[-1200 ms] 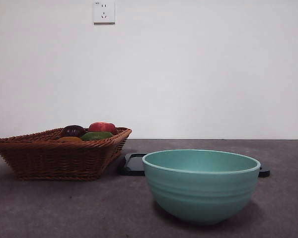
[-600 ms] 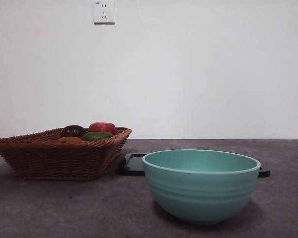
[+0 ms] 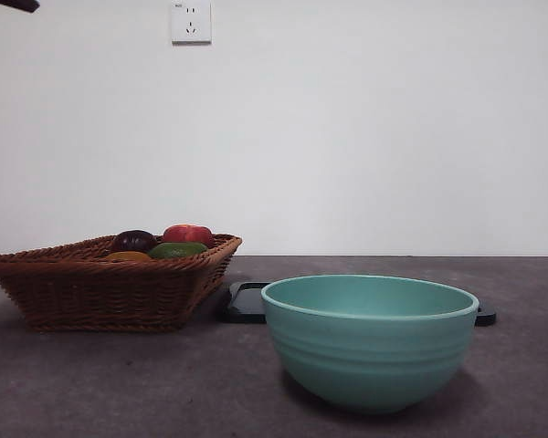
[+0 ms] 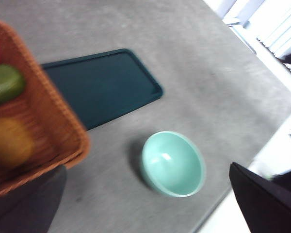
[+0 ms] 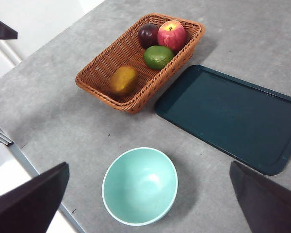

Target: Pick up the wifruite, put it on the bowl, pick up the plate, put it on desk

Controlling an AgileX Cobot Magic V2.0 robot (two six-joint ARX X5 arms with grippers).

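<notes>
On my worktop [image 5: 53,116]: wifruite [image 5: 122,80] in wicker basket [image 5: 106,65], empty bowl [image 5: 139,186] beside dark tray [image 5: 233,116]; both my claws high, spread wide, holding nothing.

**Fruit in basket, bowl empty**

Wifruite [image 5: 123,80]: small oval orange-brown, lying in the wicker basket [image 5: 102,77], well below and apart from the right gripper [image 5: 150,208]. Bowl [image 5: 139,186]: mint-teal, ridged, upright, empty on grey desk [image 5: 63,121], between that gripper's jaws in view. Dark tray-like plate [image 5: 233,116] flat beside basket.
</notes>
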